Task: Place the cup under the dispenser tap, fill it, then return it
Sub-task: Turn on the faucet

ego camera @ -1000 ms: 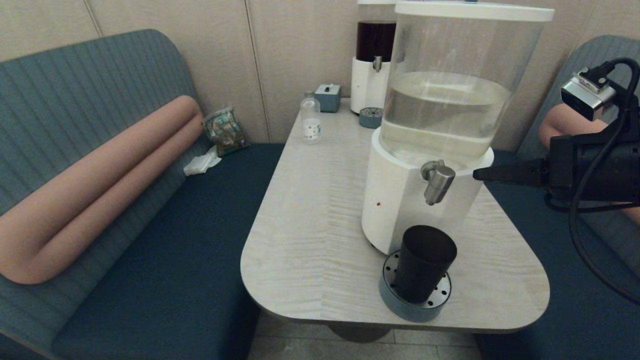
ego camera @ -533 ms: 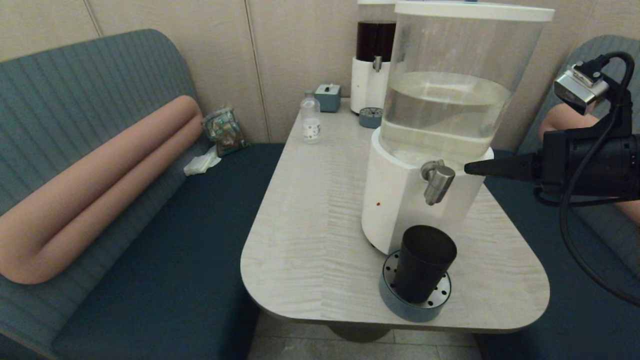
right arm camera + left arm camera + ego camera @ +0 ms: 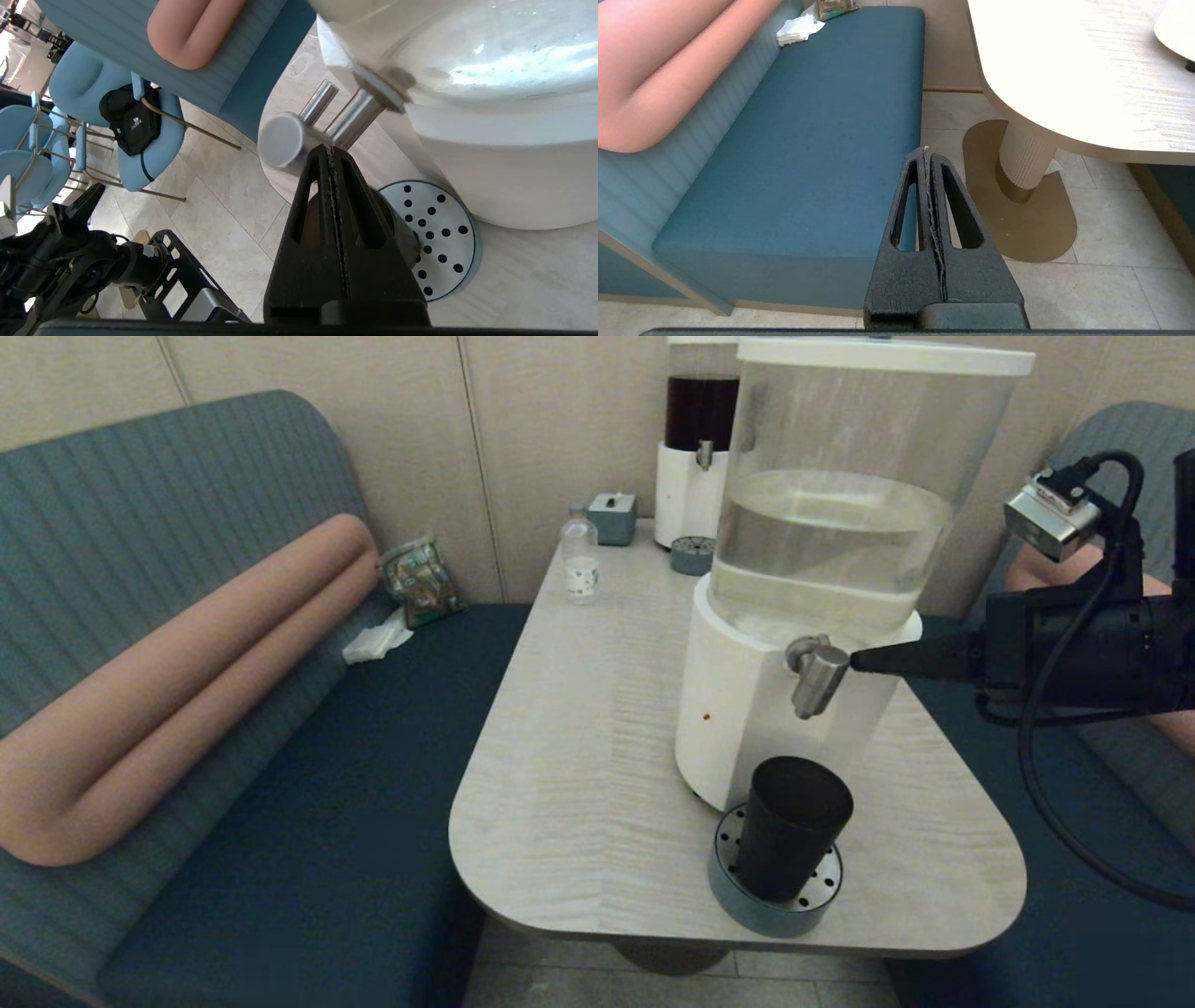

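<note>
Head view: cup (image 3: 792,828) stands upright on the round perforated steel drip tray (image 3: 775,887) at the near edge of the worktop (image 3: 579,747), directly below the dispenser tap (image 3: 819,674). Cup is not gripped by anything. Tap projects from the white base of the big dispenser (image 3: 840,551), whose clear tank holds pale liquid.

Right claw (image 3: 857,660) comes in from the right at tap height, fingers pressed together with nothing between them, tip at the right side of the tap head; whether it touches cannot be told. Right wrist view confirms: fingers (image 3: 334,224) closed edge to edge, tip just beside the tap's round end cap (image 3: 281,139), cup and tray underneath.

Left claw (image 3: 927,156) is parked low, off the worktop to the left, over the floor beside the blue bench seat (image 3: 822,140); fingers closed, empty.

Far end of worktop: small clear bottle (image 3: 580,560), grey box (image 3: 611,517), second dispenser with dark liquid (image 3: 698,448).
</note>
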Robot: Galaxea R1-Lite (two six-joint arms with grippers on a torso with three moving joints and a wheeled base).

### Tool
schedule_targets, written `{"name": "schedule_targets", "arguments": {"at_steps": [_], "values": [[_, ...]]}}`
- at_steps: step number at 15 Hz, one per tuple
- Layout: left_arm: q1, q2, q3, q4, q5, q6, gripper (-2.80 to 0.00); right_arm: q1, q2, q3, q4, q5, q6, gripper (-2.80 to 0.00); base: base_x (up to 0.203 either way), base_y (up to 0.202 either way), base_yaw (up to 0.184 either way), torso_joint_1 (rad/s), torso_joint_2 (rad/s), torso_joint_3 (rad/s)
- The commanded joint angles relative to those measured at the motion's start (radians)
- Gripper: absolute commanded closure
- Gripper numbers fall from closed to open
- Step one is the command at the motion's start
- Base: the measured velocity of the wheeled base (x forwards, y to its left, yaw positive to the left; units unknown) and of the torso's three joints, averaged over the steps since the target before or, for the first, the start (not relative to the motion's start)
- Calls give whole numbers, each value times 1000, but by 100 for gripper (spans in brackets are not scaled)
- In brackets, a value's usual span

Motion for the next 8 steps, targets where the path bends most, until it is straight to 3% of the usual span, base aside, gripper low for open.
{"name": "schedule_targets", "arguments": {"at_steps": [1,8], "values": [[0,2,0,0,1,-1,0,1,9,-5,-14,4,3,0,0,0,0,0,0,0],[0,2,0,0,1,-1,0,7,23,-6,-37,4,2,0,0,0,0,0,0,0]]}}
